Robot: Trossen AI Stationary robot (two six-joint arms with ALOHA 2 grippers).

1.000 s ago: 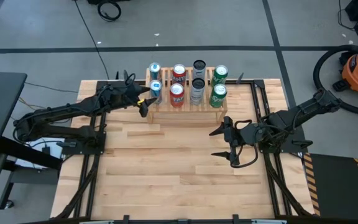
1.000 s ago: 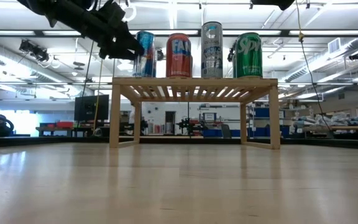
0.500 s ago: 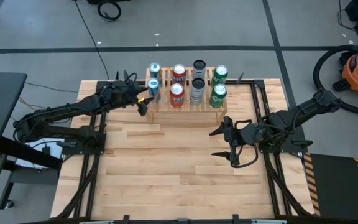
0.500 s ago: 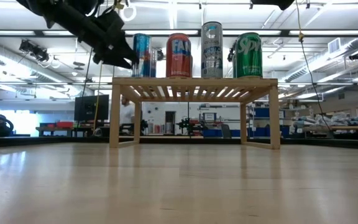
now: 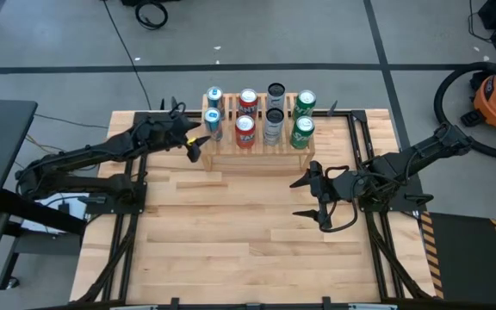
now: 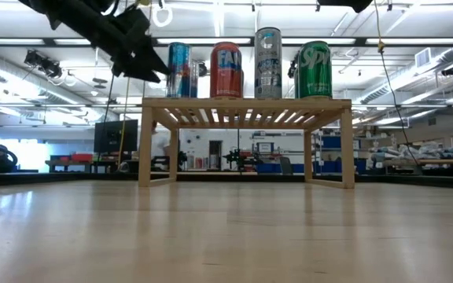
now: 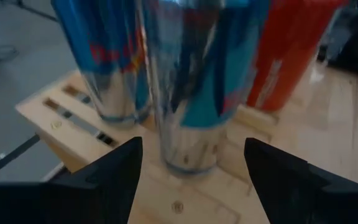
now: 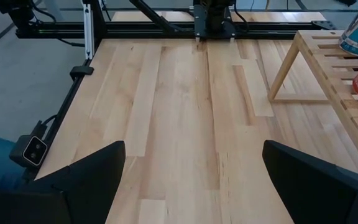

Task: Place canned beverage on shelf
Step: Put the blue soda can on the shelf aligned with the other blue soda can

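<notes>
Tabletop [image 5: 231, 215]: light wood planks, workshop behind.
Left tool [image 5: 198, 140]: beside the shelf's left end, fingers apart, empty, blue can [image 7: 191, 81] just ahead.
Right tool [image 5: 314, 200]: fingers wide apart, empty, over mid-tabletop.
Shelf [image 5: 257, 146]: far edge, eight cans; rear row hidden in low view.

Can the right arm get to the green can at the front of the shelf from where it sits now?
Probably yes. The right gripper waits open over bare table, and the front green soda can stands at the near right end of the light slatted wooden shelf, nothing between them. The grey can beside it leaves little room.
</notes>
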